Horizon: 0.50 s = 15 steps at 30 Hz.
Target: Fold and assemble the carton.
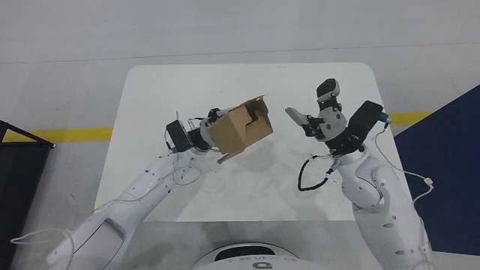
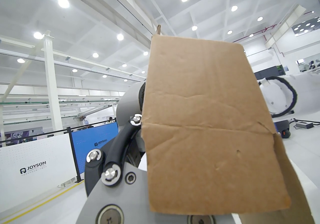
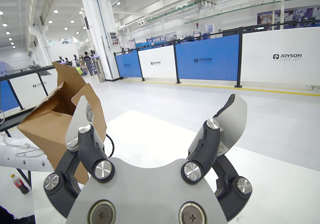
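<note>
Item 1, left gripper: clamped on one wall of the carton, judged from the box hanging tilted off its end, above the table; the fingers themselves sit behind cardboard. Item 2, carton: plain brown board, creased, directly ahead of the left gripper and blocking most of its outlook; no print or label on any face shown. The open end points toward the right gripper, its flaps standing unfolded, one raised above the rest. Item 3, right gripper: fingers spread wide apart, holding nothing, near the carton but not touching it. Risk note: the box appears pinched on one wall only, so a push on a flap could swing or slide it out of the clamp. A spread finger could snag the rim and buckle the thin board, and a flap pressed down without support would likely spring back. Item 4, bottle: on the floor below the left arm, dark drink, red label too small to read. Item 5, barrier panels: far beyond the right gripper, blue and white, each with a logo and word mark, not transcribed here.
</note>
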### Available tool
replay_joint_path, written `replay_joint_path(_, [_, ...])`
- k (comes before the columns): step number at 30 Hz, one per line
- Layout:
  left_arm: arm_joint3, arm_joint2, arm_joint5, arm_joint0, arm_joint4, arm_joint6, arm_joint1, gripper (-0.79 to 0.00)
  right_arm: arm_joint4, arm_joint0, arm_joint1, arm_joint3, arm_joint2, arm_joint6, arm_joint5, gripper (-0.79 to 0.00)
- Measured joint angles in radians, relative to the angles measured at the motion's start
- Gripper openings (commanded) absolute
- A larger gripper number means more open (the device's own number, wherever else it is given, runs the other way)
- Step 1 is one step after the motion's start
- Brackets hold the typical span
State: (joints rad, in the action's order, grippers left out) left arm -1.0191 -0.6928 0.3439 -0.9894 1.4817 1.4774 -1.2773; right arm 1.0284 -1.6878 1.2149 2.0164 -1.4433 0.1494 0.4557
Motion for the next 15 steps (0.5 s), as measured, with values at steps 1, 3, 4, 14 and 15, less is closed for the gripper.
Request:
replay_joint_path(1, [0.007, 0.006, -0.004, 0.006, 0.001, 0.003, -0.004, -0.785, 0.001, 0.008, 0.0, 0.003, 0.006, -0.021, -0.004, 0.0])
replay_joint_path(3, [0.015, 0.014, -0.009, 0.013, -0.001, 0.008, -0.009, -0.785, 0.001, 0.023, 0.0, 0.002, 0.012, -0.043, -0.013, 0.0])
replay_joint_path(4, [0.019, 0.019, -0.012, 0.016, -0.001, 0.011, -0.011, -0.785, -0.003, 0.032, 0.001, -0.001, 0.017, -0.052, -0.016, 0.0])
replay_joint_path(14, [0.044, 0.041, -0.036, 0.026, -0.011, 0.035, -0.019, -0.785, 0.02, 0.102, -0.001, -0.008, 0.089, -0.213, 0.006, 0.0])
replay_joint_path(15, [0.045, 0.042, -0.038, 0.026, -0.012, 0.037, -0.019, -0.785, 0.019, 0.104, -0.001, -0.006, 0.092, -0.22, 0.005, 0.0])
